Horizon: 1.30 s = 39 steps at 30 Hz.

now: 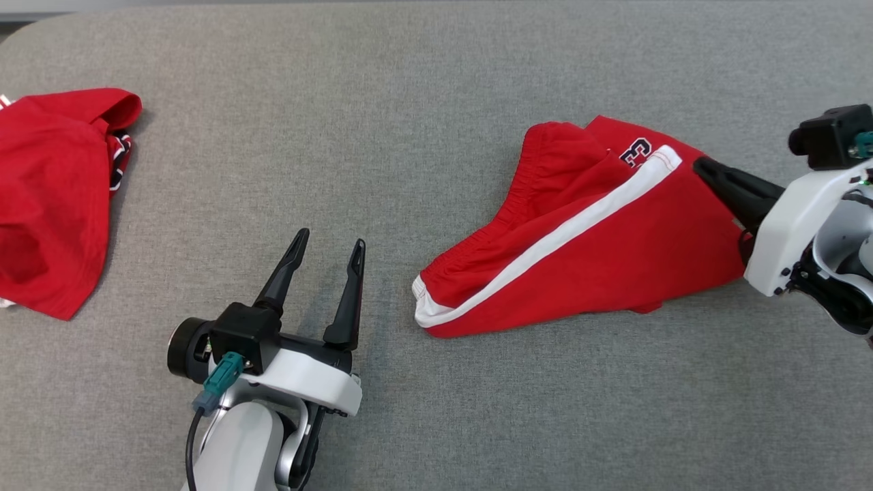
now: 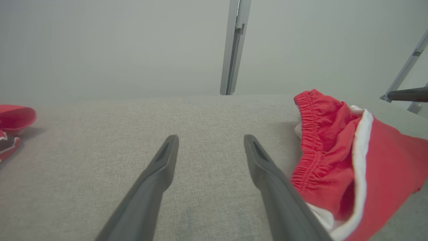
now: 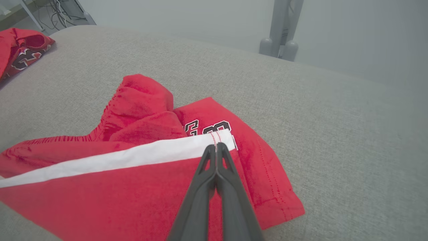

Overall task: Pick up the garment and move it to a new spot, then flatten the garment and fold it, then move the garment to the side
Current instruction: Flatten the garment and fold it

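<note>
Head view: left gripper (image 1: 331, 237) is parked low over the grey table (image 1: 436, 75), fingers spread, nothing between them. The red shorts (image 1: 580, 252) lie just off its right fingertip, near but not touching. Right gripper (image 1: 699, 164) comes in from the right of the shorts with its fingers pressed together, tip at the hem end of the white stripe (image 1: 545, 252). A second red garment (image 1: 54, 198) sits well off to the left gripper's left.

Left wrist view: left gripper (image 2: 210, 139) is open over bare table. The shorts (image 2: 334, 157) are bunched just beside its right finger, elastic waistband facing it. The other garment (image 2: 15, 117) is far out to its left.

Right wrist view: right gripper (image 3: 216, 147) is clenched, tips held above the cloth near the stitched end of the stripe (image 3: 133, 157). No cloth is visible between the fingers. Dark lettering (image 3: 207, 127) sits just past the tips, with the rumpled waistband beyond and to the left.

Status, my read: early. The shorts are on the table, skewed, one layer flopped over and the waistband humped up, so not flat. The right gripper is shut and empty, moving above the shorts. No fold is done. Flatten, fold and the side move are all left, and the left gripper is idle.
</note>
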### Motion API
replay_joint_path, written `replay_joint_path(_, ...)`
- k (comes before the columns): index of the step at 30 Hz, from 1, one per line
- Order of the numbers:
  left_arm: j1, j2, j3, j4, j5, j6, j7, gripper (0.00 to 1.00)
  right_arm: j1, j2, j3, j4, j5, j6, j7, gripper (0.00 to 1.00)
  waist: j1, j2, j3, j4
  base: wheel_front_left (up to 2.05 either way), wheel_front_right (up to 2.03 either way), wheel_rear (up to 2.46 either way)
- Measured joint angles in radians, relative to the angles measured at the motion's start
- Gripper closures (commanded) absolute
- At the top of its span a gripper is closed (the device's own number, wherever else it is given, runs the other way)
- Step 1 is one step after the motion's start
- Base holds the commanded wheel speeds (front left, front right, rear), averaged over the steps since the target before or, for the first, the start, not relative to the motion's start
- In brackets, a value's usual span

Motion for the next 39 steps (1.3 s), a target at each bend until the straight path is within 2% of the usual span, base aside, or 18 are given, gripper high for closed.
replay_joint_path(8, 0.039, 0.0, 0.017, -0.006, -0.001, 0.002, 0.0, 0.0, 0.036, -0.014, -0.052, 0.013, -0.029, 0.0, -0.212, 1.0, 0.0, 0.0, -0.054, -0.018, 0.0, 0.0, 0.0)
replay_joint_path(12, 0.063, 0.0, 0.037, -0.024, 0.003, 0.005, 0.0, 0.0, 0.1, 0.012, -0.14, 0.023, -0.087, 0.0, -0.275, 1.0, 0.0001, 0.0, -0.081, -0.04, 0.0, 0.0, 0.0)
replay_joint_path(14, 0.074, 0.0, 0.054, -0.037, 0.004, 0.006, 0.0, 0.0, 0.151, 0.043, -0.219, 0.016, -0.131, 0.0, -0.281, 1.0, 0.0, 0.0, -0.094, -0.055, 0.0, 0.0, 0.0)
replay_joint_path(17, 0.09, 0.0, 0.078, -0.055, 0.01, 0.008, 0.0, 0.0, 0.254, 0.109, -0.396, -0.045, -0.264, 0.0, -0.283, 1.0, 0.0, 0.0, -0.109, -0.081, 0.0, 0.0, 0.0)
replay_joint_path(22, 0.112, 0.0, 0.113, -0.076, 0.013, 0.009, 0.0, 0.0, 0.498, 0.262, -0.659, -0.165, -0.469, 0.0, -0.284, 1.0, 0.0, 0.0, -0.13, -0.12, 0.0, 0.0, 0.0)
replay_joint_path(24, 0.121, 0.0, 0.125, -0.079, 0.016, 0.007, 0.0, 0.0, 0.581, 0.318, -0.731, -0.202, -0.534, 0.0, -0.284, 1.0, 0.0, 0.0, -0.138, -0.13, 0.0, 0.0, 0.0)
replay_joint_path(27, 0.127, 0.0, 0.135, -0.08, 0.022, 0.003, 0.0, 0.0, 0.678, 0.378, -0.782, -0.215, -0.607, 0.0, -0.284, 1.0, 0.0, 0.0, -0.144, -0.137, 0.0, 0.0, 0.0)
replay_joint_path(28, 0.127, 0.0, 0.138, -0.08, 0.024, 0.0, 0.0, 0.0, 0.696, 0.392, -0.79, -0.221, -0.626, 0.0, -0.284, 0.83, 0.0, 0.0, -0.144, -0.138, 0.0, 0.0, 0.0)
replay_joint_path(29, 0.128, 0.0, 0.14, -0.079, 0.025, 0.0, 0.0, 0.0, 0.707, 0.406, -0.797, -0.227, -0.639, 0.0, -0.284, 0.44, 0.0, 0.0, -0.145, -0.138, 0.0, 0.0, 0.0)
replay_joint_path(30, 0.13, 0.0, 0.14, -0.078, 0.026, 0.0, 0.0, 0.0, 0.714, 0.417, -0.799, -0.227, -0.65, 0.0, -0.284, 0.0, 0.0, 0.0, -0.145, -0.139, 0.0, 0.0, 0.0)
replay_joint_path(39, 0.138, 0.0, 0.132, -0.067, 0.028, -0.006, 0.0, 0.0, 0.72, 0.429, -0.811, -0.221, -0.676, 0.0, -0.284, 0.0, 0.0, 0.0, -0.147, -0.129, 0.0, 0.0, 0.0)
